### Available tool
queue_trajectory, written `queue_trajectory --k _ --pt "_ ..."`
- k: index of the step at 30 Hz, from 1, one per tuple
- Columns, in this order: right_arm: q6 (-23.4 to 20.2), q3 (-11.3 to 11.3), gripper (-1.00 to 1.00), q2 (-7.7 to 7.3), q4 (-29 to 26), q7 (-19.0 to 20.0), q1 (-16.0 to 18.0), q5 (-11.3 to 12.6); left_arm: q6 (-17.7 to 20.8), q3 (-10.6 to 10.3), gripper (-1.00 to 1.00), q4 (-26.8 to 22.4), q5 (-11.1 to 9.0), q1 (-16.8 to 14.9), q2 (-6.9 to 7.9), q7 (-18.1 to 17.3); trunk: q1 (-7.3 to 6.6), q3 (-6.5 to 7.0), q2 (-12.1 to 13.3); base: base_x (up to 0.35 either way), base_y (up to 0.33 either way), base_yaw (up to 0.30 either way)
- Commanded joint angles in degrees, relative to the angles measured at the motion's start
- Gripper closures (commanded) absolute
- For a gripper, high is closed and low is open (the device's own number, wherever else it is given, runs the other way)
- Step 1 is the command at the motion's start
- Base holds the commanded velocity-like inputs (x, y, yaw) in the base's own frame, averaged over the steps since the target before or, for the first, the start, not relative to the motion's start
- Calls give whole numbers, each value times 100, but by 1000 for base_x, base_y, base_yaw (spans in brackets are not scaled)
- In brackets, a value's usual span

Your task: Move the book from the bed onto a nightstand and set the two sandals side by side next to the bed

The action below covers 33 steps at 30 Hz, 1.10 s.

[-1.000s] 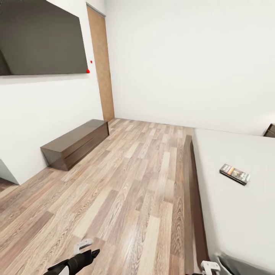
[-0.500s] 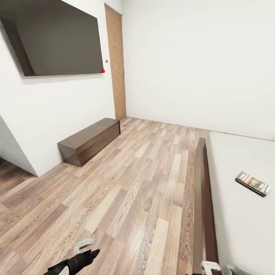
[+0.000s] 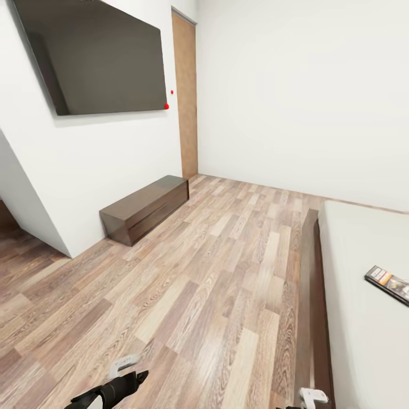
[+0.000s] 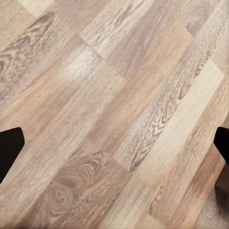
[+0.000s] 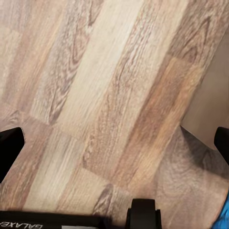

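I'm swinging the view left, so the dark orange-banded paperback book [image 3: 395, 284] on the grey-mattressed bed [image 3: 358, 318] is sliding toward the edge; both grippers' jaws are spread, empty.

L hand [image 3: 132, 369] low, fingers [image 4: 9, 148] spread wide, R hand [image 3: 312, 396] low, fingers [image 5: 10, 145] spread

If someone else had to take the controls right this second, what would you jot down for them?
Left gripper: fingers wide apart over bare wood floor, holding nothing.
Right gripper: the same, open and empty.
The book lies on the bed, at the head view's right edge.
A sliver of bright blue at the corner of the right wrist view may be a sandal; I cannot tell.
Done: nothing yet.
Left: book onto a nightstand, both sandals side by side by the bed.
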<state>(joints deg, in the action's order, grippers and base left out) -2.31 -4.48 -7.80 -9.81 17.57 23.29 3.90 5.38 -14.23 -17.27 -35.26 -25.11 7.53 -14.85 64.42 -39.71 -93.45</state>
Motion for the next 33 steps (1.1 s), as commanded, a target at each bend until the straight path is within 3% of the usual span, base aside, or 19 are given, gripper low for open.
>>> queue_trajectory --k 1,19,33 --pt "-24 -44 -100 -1 -3 36 0 40 33 -18 -100 -4 -51 -3 3 -10 -23 11 39 0 0 252" --pt "-24 -44 -100 0 -3 36 0 40 33 -20 -100 -4 -51 -3 3 -10 -419 282 761 0 0 262" --pt "-24 -44 -100 -2 -3 36 0 40 33 -27 -100 -5 -51 -3 3 -10 -726 530 1323 0 0 30"
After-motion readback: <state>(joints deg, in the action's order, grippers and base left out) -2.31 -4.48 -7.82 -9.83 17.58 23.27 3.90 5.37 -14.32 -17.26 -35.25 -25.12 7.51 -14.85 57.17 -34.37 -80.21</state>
